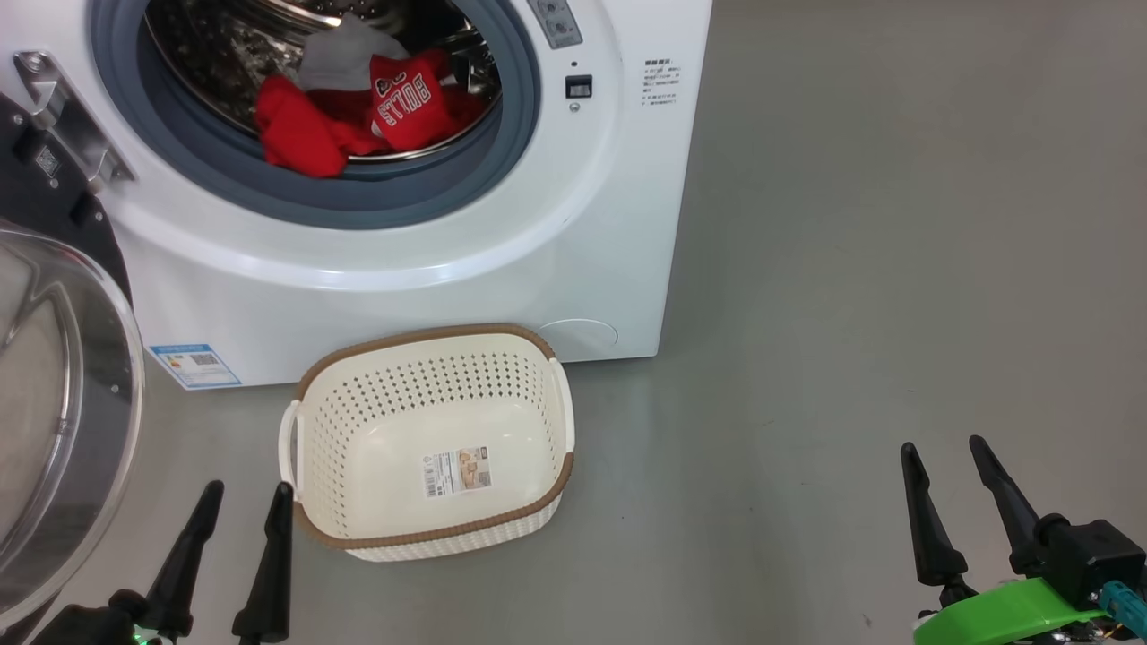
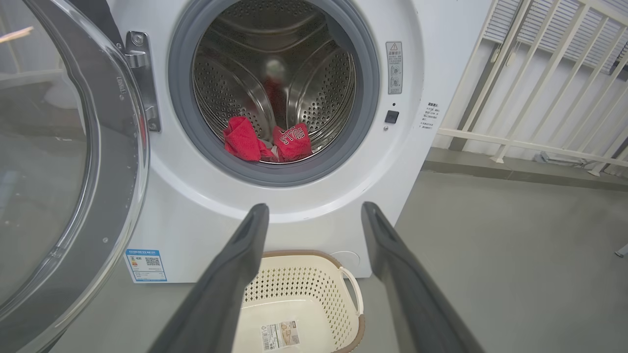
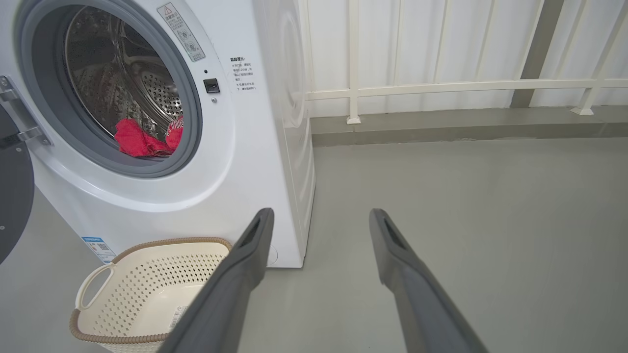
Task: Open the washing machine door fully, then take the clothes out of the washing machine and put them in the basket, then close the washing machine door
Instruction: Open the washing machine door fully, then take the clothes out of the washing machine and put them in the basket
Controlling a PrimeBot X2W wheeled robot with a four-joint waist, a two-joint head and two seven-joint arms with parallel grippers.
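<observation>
The white washing machine (image 1: 403, 269) stands with its round door (image 1: 54, 403) swung open to the left. Red clothes (image 1: 358, 112) and a grey piece lie at the drum's front lip, also seen as clothes (image 2: 267, 142) and clothes (image 3: 144, 139). The cream basket (image 1: 430, 358) sits on the floor below the opening, with only a sticker in it. My left gripper (image 1: 249, 488) hangs open just left of the basket; left gripper (image 2: 314, 208) points at the washer front. My right gripper (image 1: 941, 443) stands open far to the right over bare floor; right gripper (image 3: 319, 213) holds nothing.
Grey floor (image 1: 851, 313) stretches right of the washer. A white railing (image 3: 441, 88) and a low kerb run behind it. The open door's glass bowl (image 2: 44, 162) stands close on the left of my left arm.
</observation>
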